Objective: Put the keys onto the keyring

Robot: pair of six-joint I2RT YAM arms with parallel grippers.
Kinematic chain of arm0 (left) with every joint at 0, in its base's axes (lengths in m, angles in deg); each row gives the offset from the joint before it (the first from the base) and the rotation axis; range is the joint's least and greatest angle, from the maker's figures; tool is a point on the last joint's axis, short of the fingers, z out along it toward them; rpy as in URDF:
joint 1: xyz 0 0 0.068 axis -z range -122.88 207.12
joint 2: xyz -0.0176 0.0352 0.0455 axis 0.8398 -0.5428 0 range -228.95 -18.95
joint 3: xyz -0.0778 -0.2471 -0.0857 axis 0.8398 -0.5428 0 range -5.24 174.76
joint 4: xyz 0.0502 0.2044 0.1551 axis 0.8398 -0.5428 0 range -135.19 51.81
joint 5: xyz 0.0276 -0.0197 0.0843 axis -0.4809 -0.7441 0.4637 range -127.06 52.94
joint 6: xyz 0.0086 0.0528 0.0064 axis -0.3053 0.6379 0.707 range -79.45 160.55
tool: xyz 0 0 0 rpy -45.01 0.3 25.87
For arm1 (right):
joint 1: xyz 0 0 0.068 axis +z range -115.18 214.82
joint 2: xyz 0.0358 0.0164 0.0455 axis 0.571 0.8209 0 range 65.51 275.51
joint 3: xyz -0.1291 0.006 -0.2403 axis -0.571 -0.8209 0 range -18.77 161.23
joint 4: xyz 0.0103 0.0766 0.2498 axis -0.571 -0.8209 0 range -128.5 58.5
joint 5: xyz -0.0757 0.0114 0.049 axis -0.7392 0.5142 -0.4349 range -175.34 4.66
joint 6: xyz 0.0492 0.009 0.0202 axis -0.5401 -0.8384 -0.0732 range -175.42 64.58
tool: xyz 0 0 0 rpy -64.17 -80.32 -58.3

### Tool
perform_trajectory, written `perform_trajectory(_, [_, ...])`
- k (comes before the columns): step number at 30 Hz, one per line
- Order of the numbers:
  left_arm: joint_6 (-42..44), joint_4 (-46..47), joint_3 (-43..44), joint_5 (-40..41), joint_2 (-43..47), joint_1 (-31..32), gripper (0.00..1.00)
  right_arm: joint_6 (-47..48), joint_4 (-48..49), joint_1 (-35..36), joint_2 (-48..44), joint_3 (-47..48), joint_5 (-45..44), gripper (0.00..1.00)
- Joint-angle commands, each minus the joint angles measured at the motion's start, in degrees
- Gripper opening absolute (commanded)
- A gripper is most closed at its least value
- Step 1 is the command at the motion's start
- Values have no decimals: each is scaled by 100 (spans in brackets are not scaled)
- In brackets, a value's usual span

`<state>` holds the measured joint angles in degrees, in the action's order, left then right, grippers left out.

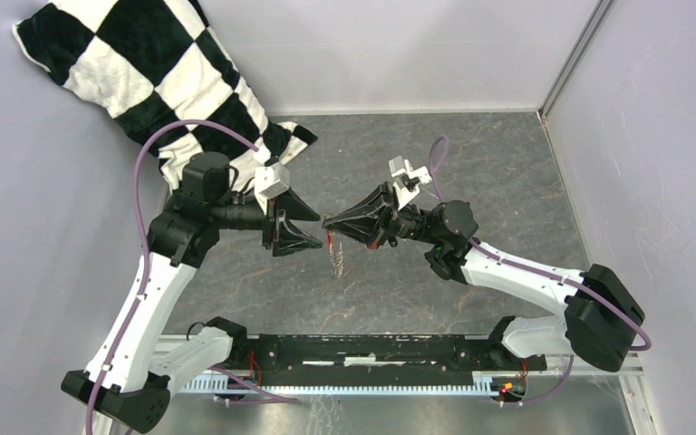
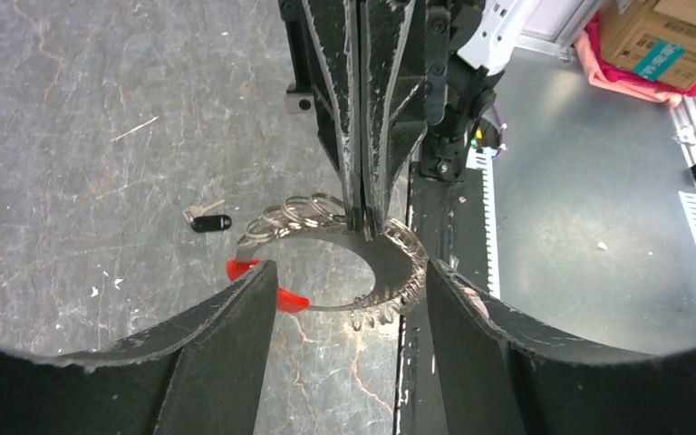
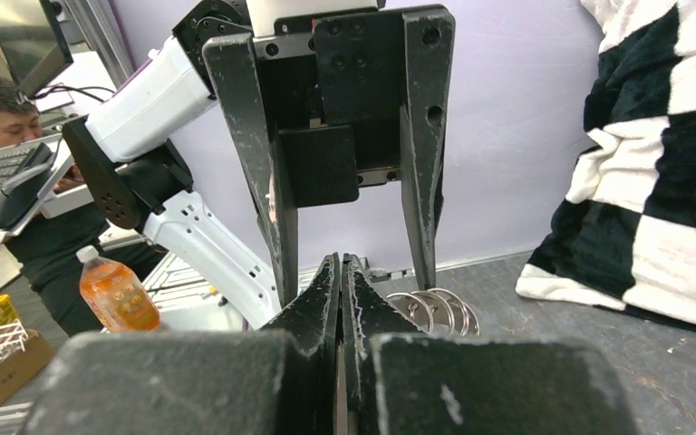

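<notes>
Currently, the keyring is clamped at its upper edge between the closed tips of the right gripper and is held clear of the table. Small silvery rings and a red tag are strung along it. The left gripper is presented opposite, with its fingers set wide, one on each side of the loop. Nothing is gripped by them, and contact between either finger and the ring cannot be confirmed. The key, black-headed with a short silver blade, lies loose on the table beyond the left fingertips and off to their left, apart from the ring.

The step in hand is judged to be presentation of the ring, with the loose key not yet threaded. For the next move, the ring is to be pinched by the left fingers, which calls for a narrow grasp clear of the table. It is then to be let go by the right gripper.

A teal label on a cardboard box and a bottle of orange liquid are visible, but no writing can be read.
</notes>
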<state>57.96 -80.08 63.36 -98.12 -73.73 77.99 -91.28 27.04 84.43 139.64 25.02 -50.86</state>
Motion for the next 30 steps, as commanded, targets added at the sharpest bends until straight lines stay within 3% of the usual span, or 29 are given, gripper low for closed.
perform_trajectory(1, [-883, 465, 221, -512, 58, 1, 66, -395, 900, -26, -114, -62, -124, 1])
perform_trajectory(6, [-817, 500, 66, -348, 94, -3, 58, -1123, 1814, -14, 119, -81, -252, 0])
perform_trajectory(9, [-1204, 907, -23, -195, 123, 2, 55, -1500, 2255, 14, 313, -21, -253, 1])
perform_trajectory(15, [-1721, 1438, 74, -403, 177, 3, 53, -1620, 2350, 99, 438, 2, -458, 0])
perform_trajectory(27, [-1393, 1103, -148, -490, 264, 0, 48, -293, 721, 537, 273, 370, -992, 0])
perform_trajectory(30, [-1259, 1071, -154, -515, 265, 2, 39, -165, 585, 614, 275, 428, -1056, 1])
